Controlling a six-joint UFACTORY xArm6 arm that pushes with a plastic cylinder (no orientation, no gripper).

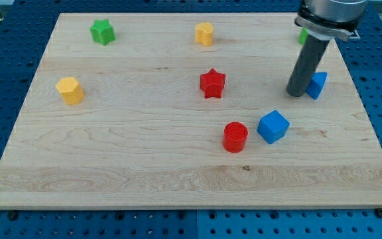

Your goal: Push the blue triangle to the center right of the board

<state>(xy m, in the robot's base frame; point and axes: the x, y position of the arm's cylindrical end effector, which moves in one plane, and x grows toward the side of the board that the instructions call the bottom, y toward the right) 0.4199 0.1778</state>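
The blue triangle (318,85) lies near the right edge of the wooden board (144,166), partly hidden by the dark rod. My tip (296,93) rests on the board, touching the triangle's left side. A blue cube (273,126) sits below and to the left of my tip.
A red cylinder (235,137) stands left of the blue cube. A red star (212,83) is at the board's middle. A yellow block (204,33) and a green star (102,31) lie near the top edge. A yellow block (70,90) is at the left. A green block (302,35) peeks out behind the rod.
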